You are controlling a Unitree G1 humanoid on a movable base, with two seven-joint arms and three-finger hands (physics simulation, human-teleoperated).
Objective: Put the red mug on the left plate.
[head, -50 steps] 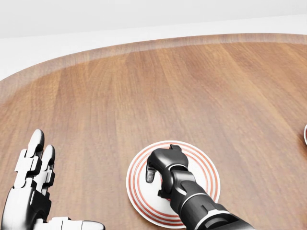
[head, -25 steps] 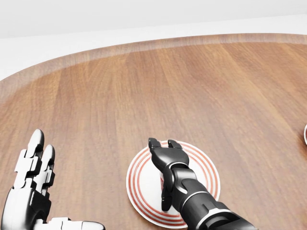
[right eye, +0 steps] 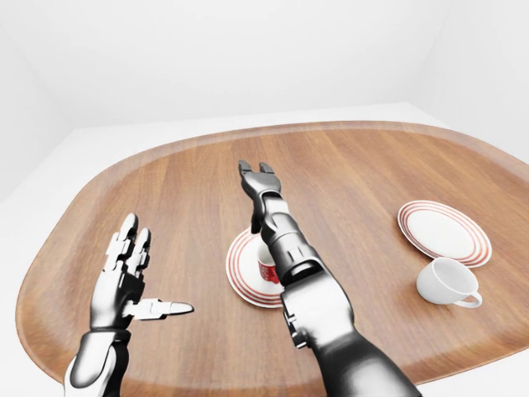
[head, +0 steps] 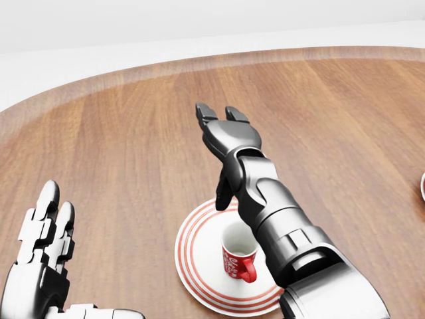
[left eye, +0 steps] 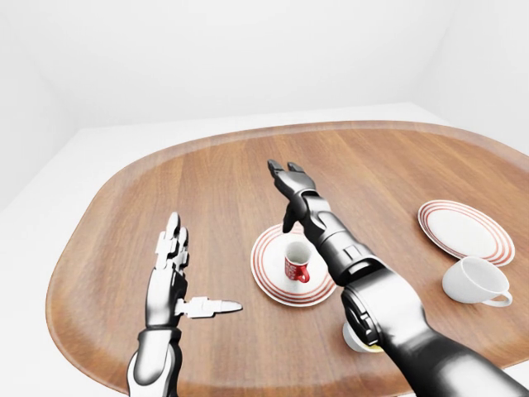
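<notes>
The red mug [head: 239, 261] stands upright on the left plate [head: 199, 266], a white plate with red rings; it also shows in the left-eye view [left eye: 296, 263]. My right hand [head: 222, 123] is open, fingers spread, raised above and beyond the mug toward the top of the head view, apart from it. My left hand [left eye: 172, 256] is open and flat, with the thumb out, over the table left of the plate.
The wooden oval table [left eye: 207, 182] fills the views. A second red-ringed plate [left eye: 463, 230] lies at the right, with a white mug [left eye: 475, 281] below it. A pale cup [left eye: 357, 339] peeks out beside my right forearm.
My right hand has let go of the red mug and risen off the plate toward the top of the view, so the mug now shows. The left hand has not moved.
</notes>
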